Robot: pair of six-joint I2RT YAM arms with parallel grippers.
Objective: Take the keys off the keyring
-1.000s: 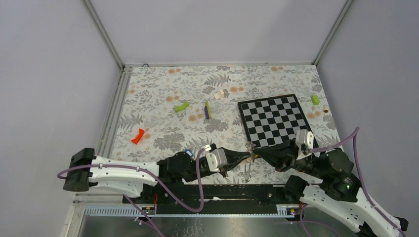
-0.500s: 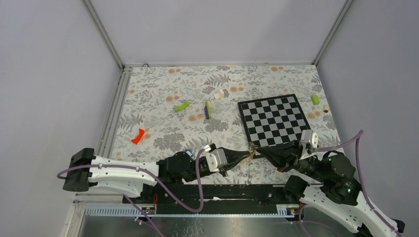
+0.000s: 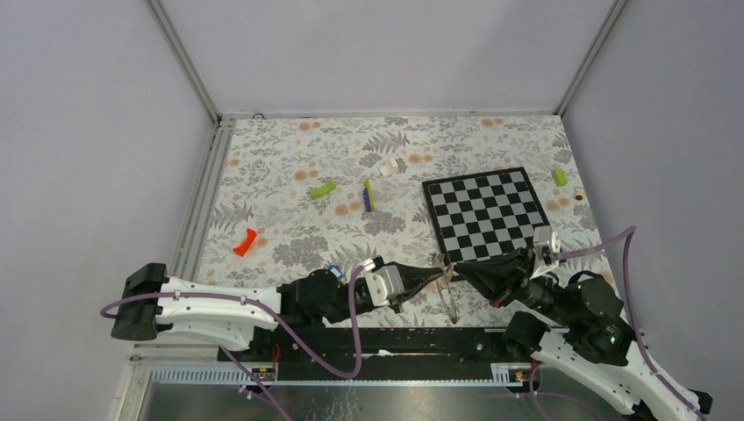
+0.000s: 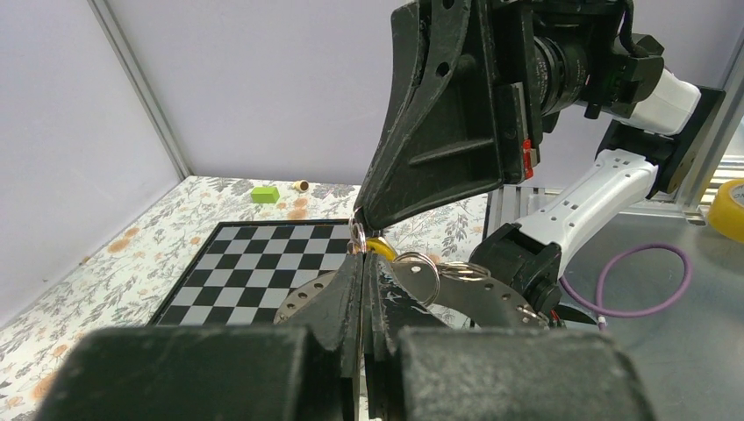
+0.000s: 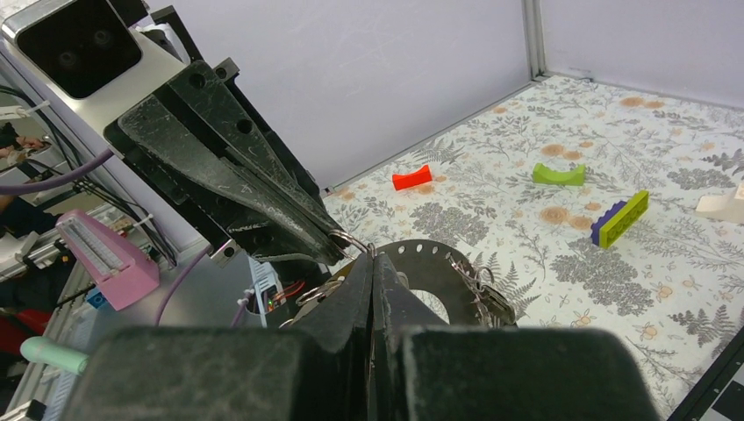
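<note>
My left gripper and right gripper meet tip to tip above the table's near edge. Both are shut on one small wire split ring. In the left wrist view the left gripper pinches that ring from below and the right fingers come down onto it. The keyring, a flat silvery hoop with punched holes, hangs just behind the tips, with a key and a yellow tag by it. In the right wrist view the right gripper hides part of the keyring, where more keys dangle.
The checkered board lies far right. On the floral cloth are lime-green blocks, a yellow-green and purple stick, a red piece and a white piece. A small blue item lies by the left arm.
The right arm has shifted slightly and its wrist has turned. Both grippers stay shut and tip to tip. The hoop beneath them hangs a little lower.
</note>
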